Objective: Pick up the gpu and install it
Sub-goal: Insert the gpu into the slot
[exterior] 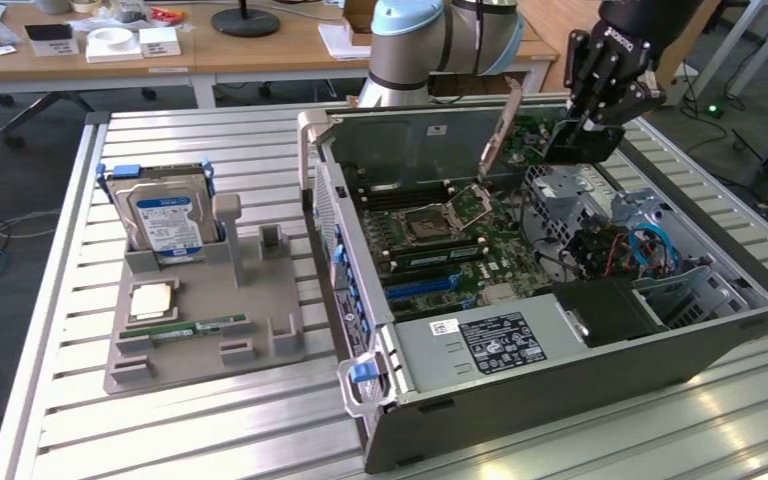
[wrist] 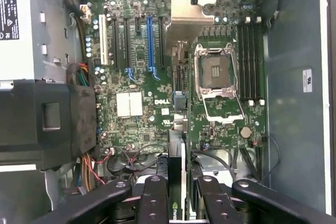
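End effector grips gpu edge-on, above open case's motherboard.

The gpu edge-on between the jaws, near end cropped by the frame; power-supply label print illegible.

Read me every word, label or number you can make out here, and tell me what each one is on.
"DELL", on the motherboard
Too small to read: the power supply label
Too blurred: the hard drive label
Not legible: the logo on the gpu
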### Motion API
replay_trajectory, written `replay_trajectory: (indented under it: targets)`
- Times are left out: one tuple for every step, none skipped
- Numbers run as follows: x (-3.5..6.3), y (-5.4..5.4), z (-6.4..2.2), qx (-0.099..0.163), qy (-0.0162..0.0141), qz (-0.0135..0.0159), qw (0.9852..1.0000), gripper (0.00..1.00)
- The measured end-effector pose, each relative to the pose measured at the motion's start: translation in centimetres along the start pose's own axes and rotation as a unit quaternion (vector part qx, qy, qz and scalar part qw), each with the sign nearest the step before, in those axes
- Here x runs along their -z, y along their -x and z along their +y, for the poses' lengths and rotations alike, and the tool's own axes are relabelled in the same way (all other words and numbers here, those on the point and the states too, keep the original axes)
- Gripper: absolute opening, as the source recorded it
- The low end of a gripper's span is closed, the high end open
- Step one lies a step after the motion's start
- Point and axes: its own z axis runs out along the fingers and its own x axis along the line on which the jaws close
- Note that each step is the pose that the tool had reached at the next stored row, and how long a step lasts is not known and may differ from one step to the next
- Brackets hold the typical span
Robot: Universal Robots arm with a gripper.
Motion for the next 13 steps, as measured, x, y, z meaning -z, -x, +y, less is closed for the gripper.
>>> replay_trajectory:
  targets:
    - [-0.03,0.00,0.00,0.003,0.0001,0.0002,1.0000,0.26]
    - [-0.07,0.01,0.00,0.006,0.0002,0.0004,1.0000,0.26]
    - [-0.12,0.01,-0.01,0.010,-0.0002,0.0005,1.0000,0.26]
    - [-0.18,0.01,-0.01,0.013,-0.0008,0.0007,0.9999,0.26]
    - [-0.25,0.01,-0.01,0.016,-0.0016,0.0008,0.9999,0.26]
    - [-0.33,0.01,0.00,0.019,-0.0025,0.0009,0.9998,0.26]
    - [-0.40,0.01,0.01,0.022,-0.0036,0.0010,0.9998,0.26]
    - [-0.48,0.01,0.02,0.024,-0.0046,0.0010,0.9997,0.26]
    - [-0.51,0.01,0.02,0.026,-0.0047,0.0012,0.9997,0.26]
    - [-0.53,0.01,0.02,0.026,-0.0047,0.0013,0.9997,0.26]
    - [-0.57,0.01,0.02,0.026,-0.0047,0.0012,0.9997,0.26]
    - [-0.62,0.01,0.04,0.026,-0.0047,0.0012,0.9996,0.26]
    - [-0.67,0.00,0.07,0.026,-0.0047,0.0013,0.9997,0.26]
